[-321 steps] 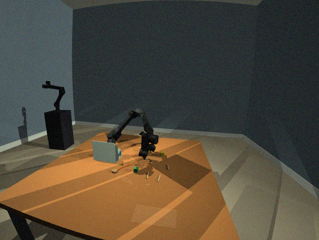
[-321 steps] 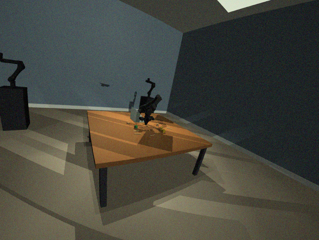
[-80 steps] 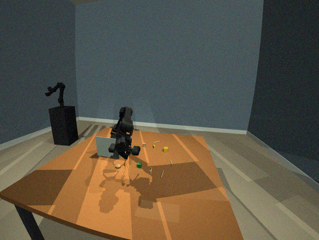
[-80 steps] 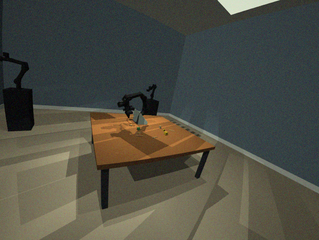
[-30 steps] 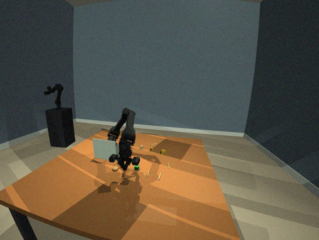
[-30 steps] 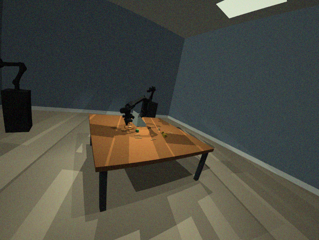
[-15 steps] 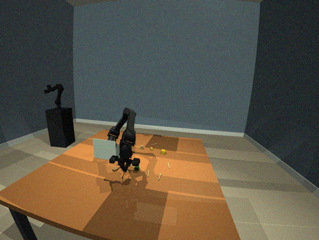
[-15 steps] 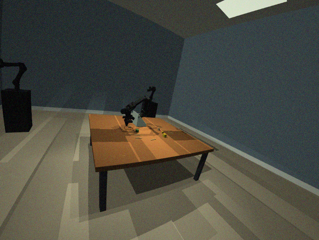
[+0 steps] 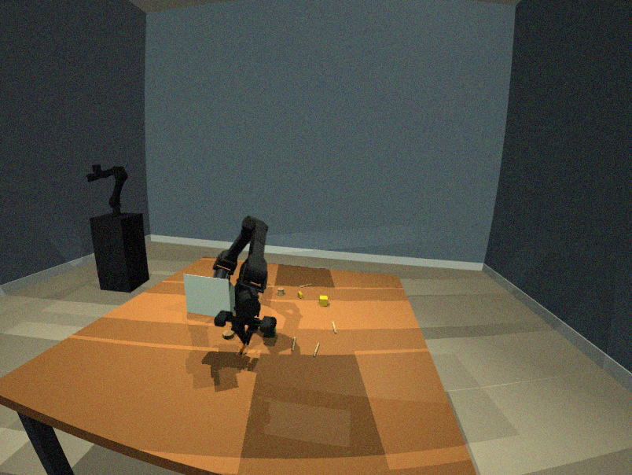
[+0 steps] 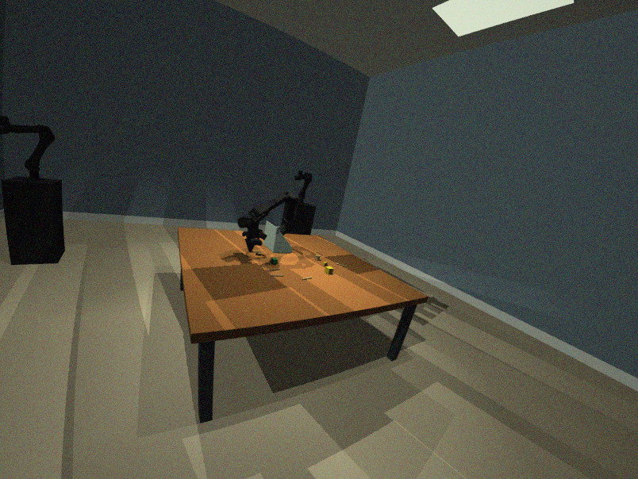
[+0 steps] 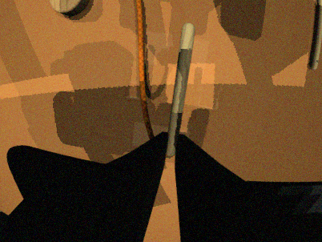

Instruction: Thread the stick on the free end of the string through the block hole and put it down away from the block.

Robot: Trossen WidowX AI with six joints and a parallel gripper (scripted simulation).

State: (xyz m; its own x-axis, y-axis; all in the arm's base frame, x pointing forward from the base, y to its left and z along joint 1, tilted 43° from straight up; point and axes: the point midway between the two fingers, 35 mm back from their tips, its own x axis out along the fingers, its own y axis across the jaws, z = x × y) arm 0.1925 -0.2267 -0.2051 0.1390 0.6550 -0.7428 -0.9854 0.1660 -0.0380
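Observation:
My gripper [image 9: 244, 343] [image 10: 250, 250] [image 11: 171, 139] is shut on one end of the pale wooden stick [image 11: 184, 72], low over the table. In the wrist view the stick points up and slightly right from the fingertips. The orange string [image 11: 140, 52] [image 9: 242, 350] runs from the top of the wrist view down to the left fingertip, where its end is hidden. The round wooden button [image 9: 227, 334] [image 11: 66, 3] is left of the gripper. A small green block [image 9: 272, 333] [image 10: 274, 260] stands right of the gripper in the top view, partly hidden by it; no hole can be made out.
A pale wedge-shaped panel [image 9: 207, 295] [image 10: 276, 241] stands behind the gripper. Loose sticks [image 9: 293, 343] [image 9: 316, 349] [image 9: 334, 327] lie to the right. A yellow cube [image 9: 323, 300] [image 10: 328, 270], a smaller yellow piece [image 9: 300, 295], a small cylinder [image 9: 280, 292] and another stick [image 9: 305, 285] are farther back.

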